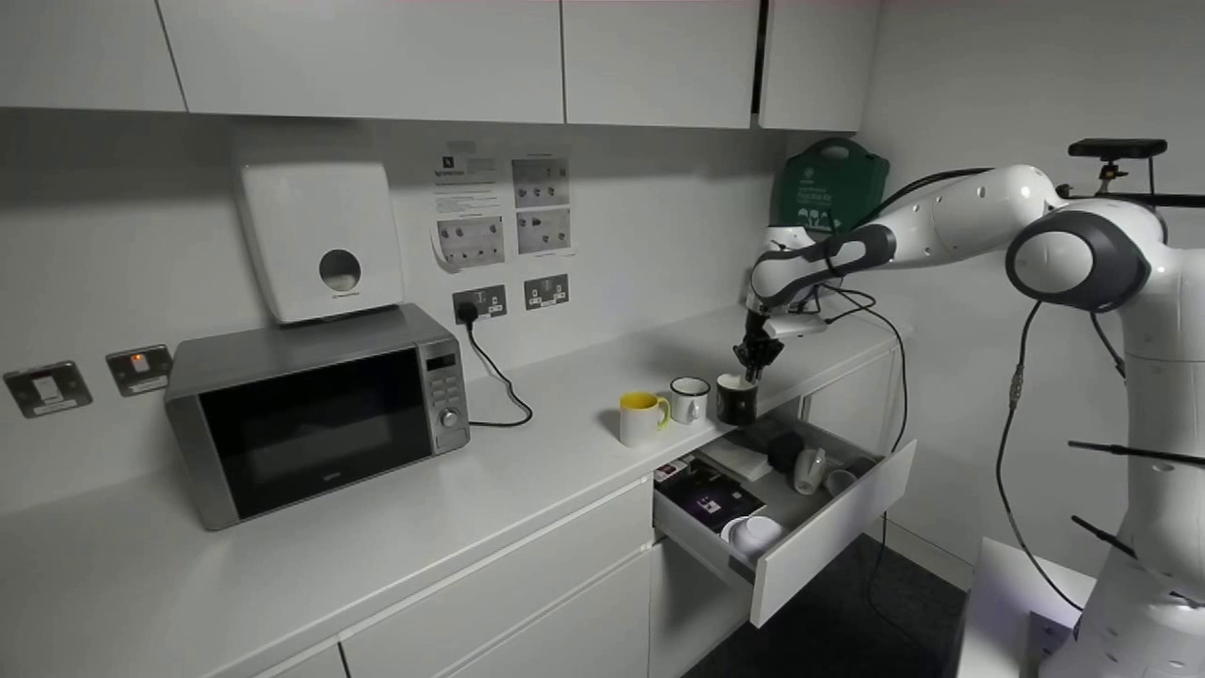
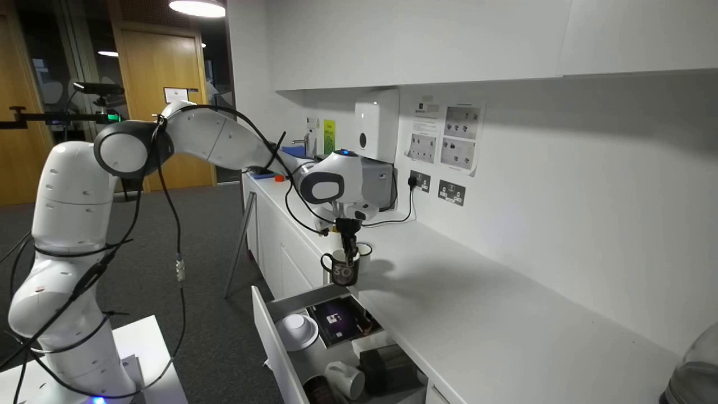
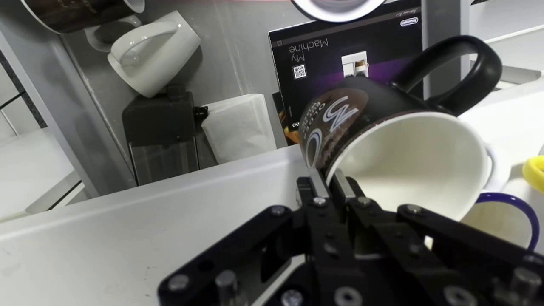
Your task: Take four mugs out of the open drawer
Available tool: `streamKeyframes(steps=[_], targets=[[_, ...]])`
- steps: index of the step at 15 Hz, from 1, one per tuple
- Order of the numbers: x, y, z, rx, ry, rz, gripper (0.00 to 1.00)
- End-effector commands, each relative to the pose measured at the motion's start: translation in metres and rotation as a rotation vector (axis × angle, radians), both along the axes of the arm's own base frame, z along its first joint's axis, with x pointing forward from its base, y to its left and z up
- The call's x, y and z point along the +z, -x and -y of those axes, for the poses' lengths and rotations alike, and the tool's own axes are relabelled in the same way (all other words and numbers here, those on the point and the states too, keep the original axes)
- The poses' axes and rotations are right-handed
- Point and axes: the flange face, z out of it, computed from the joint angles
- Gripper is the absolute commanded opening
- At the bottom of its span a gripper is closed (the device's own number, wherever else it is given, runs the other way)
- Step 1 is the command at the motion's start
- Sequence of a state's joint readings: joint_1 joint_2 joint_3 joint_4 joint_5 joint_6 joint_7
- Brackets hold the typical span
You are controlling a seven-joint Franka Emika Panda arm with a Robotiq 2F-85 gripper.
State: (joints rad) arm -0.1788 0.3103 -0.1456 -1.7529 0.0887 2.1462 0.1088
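Observation:
My gripper (image 3: 332,177) is shut on the rim of a dark mug (image 3: 361,106), one finger inside and one outside. In both exterior views this mug (image 1: 736,405) is at the counter's front edge by the open drawer (image 1: 833,532); whether it rests there I cannot tell. Beside it on the counter stand a white mug with a dark rim (image 1: 690,407) and a mug with a yellow inside (image 1: 638,424). Within the drawer lie a tipped white mug (image 3: 157,59) and another dark mug (image 3: 80,15), partly cut off by the wrist view.
The drawer also holds a white cup (image 2: 295,325) on a saucer, a black booklet (image 2: 342,320), a white packet (image 3: 240,127) and a dark container (image 3: 159,117). Farther along the counter (image 1: 527,471) sits a microwave (image 1: 315,405). A green case (image 1: 833,184) is at the back corner.

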Motion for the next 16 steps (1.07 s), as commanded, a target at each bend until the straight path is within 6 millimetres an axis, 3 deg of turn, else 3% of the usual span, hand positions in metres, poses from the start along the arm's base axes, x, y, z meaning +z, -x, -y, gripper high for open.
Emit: streamKeyframes(steps=[1, 16], targets=[[0.011, -0.006, 0.015, 0.004, -0.035, 0.000, 0.02], [0.013, -0.012, 0.050, -0.059, -0.086, -0.015, 0.02]])
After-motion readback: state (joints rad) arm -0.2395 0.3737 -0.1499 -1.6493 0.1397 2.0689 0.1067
